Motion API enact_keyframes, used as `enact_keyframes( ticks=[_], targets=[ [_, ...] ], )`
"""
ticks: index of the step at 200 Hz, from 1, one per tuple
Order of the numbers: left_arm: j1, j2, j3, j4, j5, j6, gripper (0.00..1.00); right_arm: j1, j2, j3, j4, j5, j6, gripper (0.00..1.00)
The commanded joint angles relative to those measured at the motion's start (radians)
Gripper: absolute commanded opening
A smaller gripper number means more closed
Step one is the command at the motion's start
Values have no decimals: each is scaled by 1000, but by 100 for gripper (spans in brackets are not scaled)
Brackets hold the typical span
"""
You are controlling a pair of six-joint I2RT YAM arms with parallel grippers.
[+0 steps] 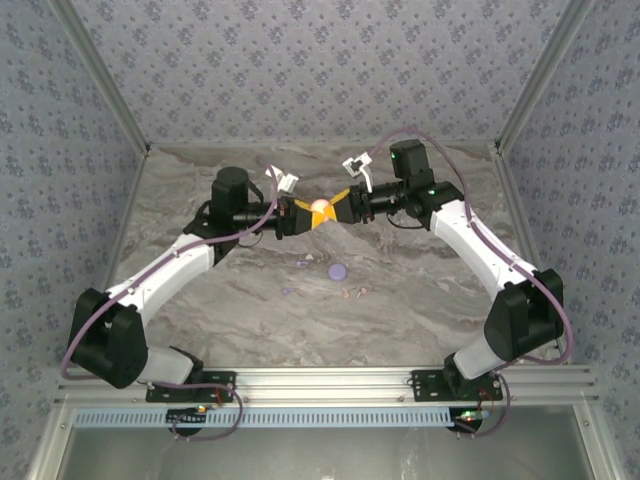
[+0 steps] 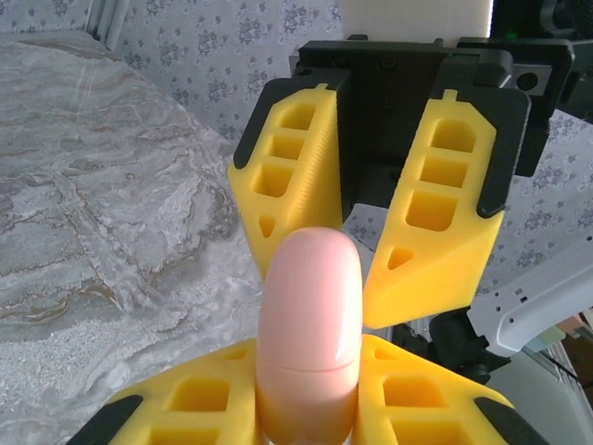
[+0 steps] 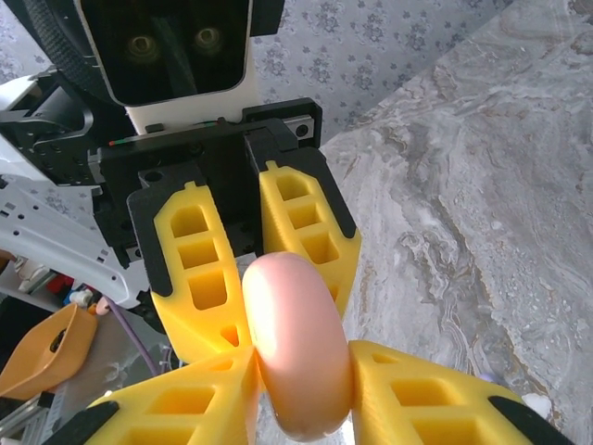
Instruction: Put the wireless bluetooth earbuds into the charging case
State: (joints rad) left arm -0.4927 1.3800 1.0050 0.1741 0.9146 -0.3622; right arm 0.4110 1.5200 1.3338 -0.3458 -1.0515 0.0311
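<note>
A salmon-pink round charging case (image 1: pixel 320 207) hangs in mid-air above the back of the table, between both grippers. My left gripper (image 1: pixel 308 212) comes in from the left and is shut on it; its yellow fingers (image 2: pixel 199 399) press the case (image 2: pixel 309 324) on both sides. My right gripper (image 1: pixel 333 208) faces it from the right, its fingers (image 3: pixel 422 399) lying against the same case (image 3: pixel 296 352). Tiny earbuds lie on the marble below: two lavender ones (image 1: pixel 302 263) (image 1: pixel 286 292) and two pale pink ones (image 1: pixel 350 293) (image 1: pixel 362 292).
A lavender round disc (image 1: pixel 338 270) lies on the table just below the grippers, among the earbuds. Patterned walls close in the back and sides. The metal rail (image 1: pixel 320 380) with both arm bases runs along the near edge.
</note>
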Motion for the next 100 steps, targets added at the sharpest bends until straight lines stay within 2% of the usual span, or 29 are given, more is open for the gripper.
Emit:
enact_keyframes(
  ticks=[1, 26, 48, 71, 100],
  targets=[
    [-12, -26, 36, -36, -52, 52, 19, 11, -49, 17, -43, 36, -22, 38],
    [-14, -23, 51, -63, -84, 117, 18, 11, -80, 12, -69, 147, -23, 49],
    [-19, -36, 1, 21, -85, 219, 18, 11, -108, 2, -91, 203, -38, 55],
    [-22, -56, -68, 130, -103, 308, 17, 16, -124, 3, -135, 255, -59, 57],
    [-28, -64, -94, 163, -107, 384, 17, 28, -121, 9, -175, 286, -84, 58]
  ],
)
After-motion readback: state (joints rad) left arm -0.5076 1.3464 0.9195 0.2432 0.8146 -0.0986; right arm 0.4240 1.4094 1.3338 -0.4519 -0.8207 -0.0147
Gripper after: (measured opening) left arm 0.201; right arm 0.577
